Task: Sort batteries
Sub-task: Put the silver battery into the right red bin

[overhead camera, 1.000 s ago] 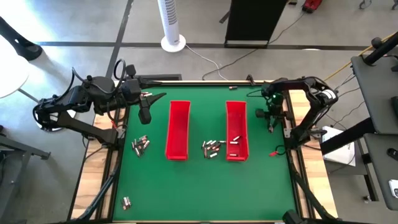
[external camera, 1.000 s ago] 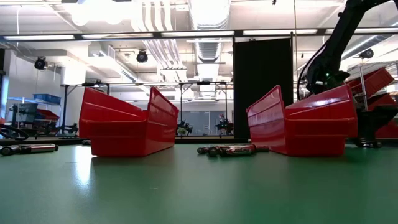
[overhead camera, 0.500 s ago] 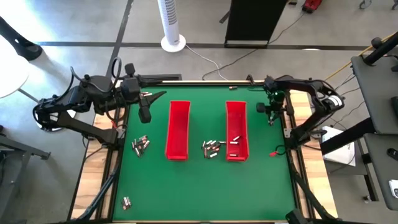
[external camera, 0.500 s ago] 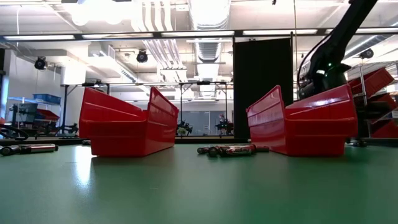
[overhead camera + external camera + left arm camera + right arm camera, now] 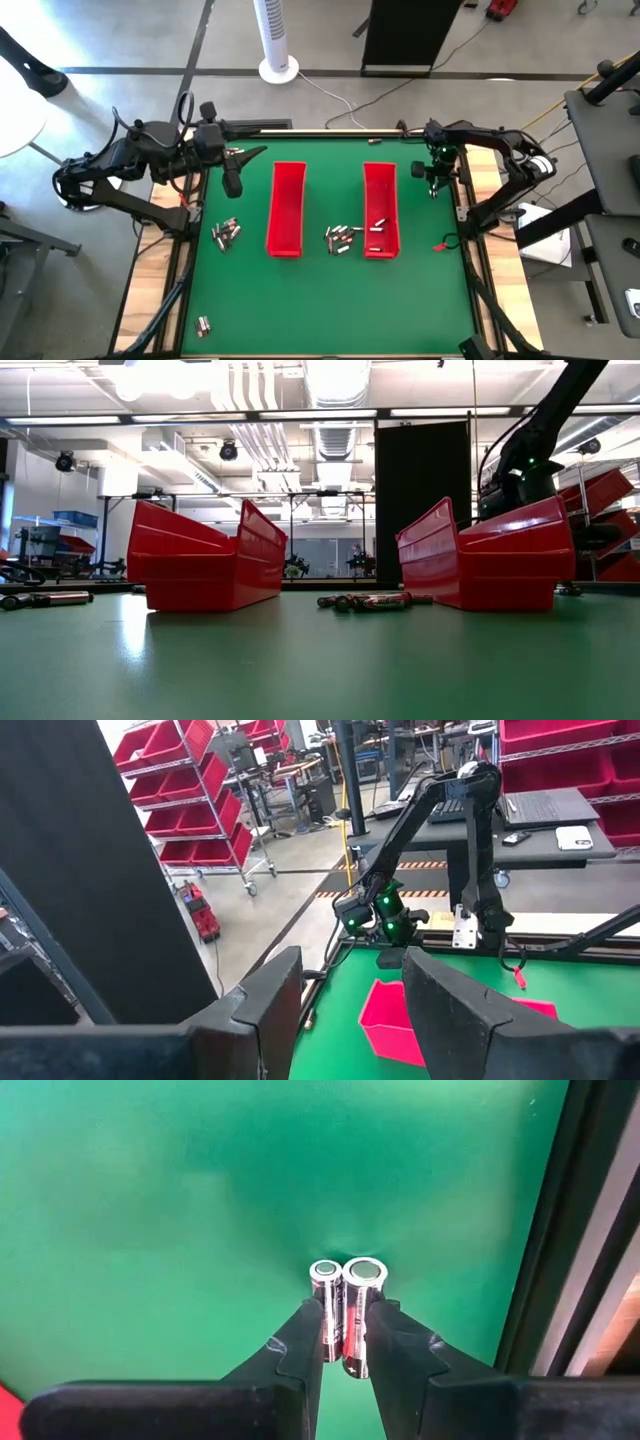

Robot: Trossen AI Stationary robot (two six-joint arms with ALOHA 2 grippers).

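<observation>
Here, my right gripper (image 5: 345,1342) hangs over the green mat (image 5: 150,1190) near the table's right rim (image 5: 570,1250), its jaws closed on two batteries (image 5: 345,1295) held side by side, ends toward my wrist. They look hard, smooth and light: two round cans in one pinch could roll against each other and slip, so I judge a hold across the middle of their lengths safest. Just beside my jaws the black rim bounds the mat; the other way lies open green. Farther off stands the right-hand red tray (image 5: 379,208), a few batteries in it, then a loose heap (image 5: 341,238) between it and the left-hand tray (image 5: 286,208). Beyond, my left gripper (image 5: 233,183) waits with jaws apart, another heap (image 5: 226,234) near it.
</observation>
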